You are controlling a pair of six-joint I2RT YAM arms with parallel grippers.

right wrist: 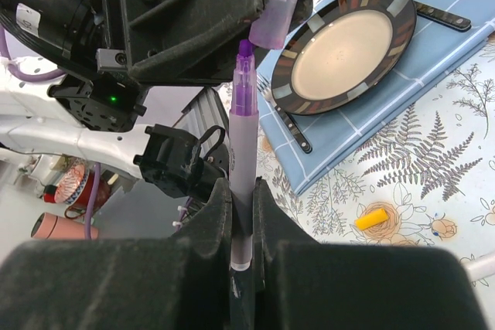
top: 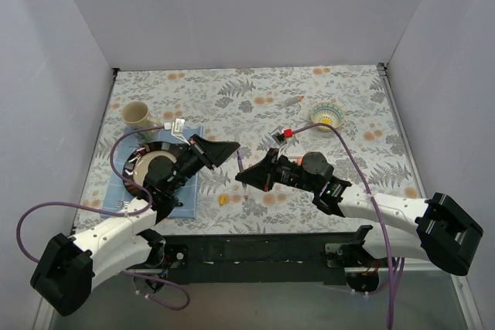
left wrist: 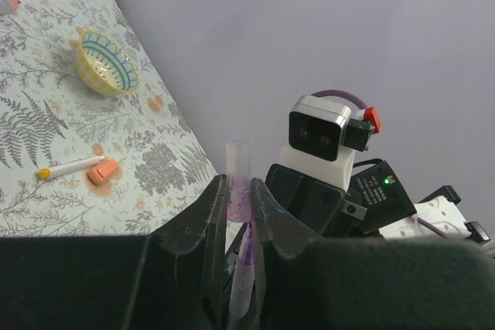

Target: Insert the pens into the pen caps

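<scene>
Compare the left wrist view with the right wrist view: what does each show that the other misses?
Only the left wrist view: a bowl, a pale pen with a yellow tip, and an orange cap beside it.
Only the right wrist view: a plate on a blue mat, and a yellow cap.
Both: the purple cap in the left end effector and the purple pen in the right end effector.

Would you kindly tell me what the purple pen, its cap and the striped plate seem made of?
The purple pen: plastic, probably; smooth, semi-translucent lilac barrel. The cap: clear-tinted plastic; light shows through. The striped plate: likely glazed ceramic; glossy banded rim, cream centre.
</scene>
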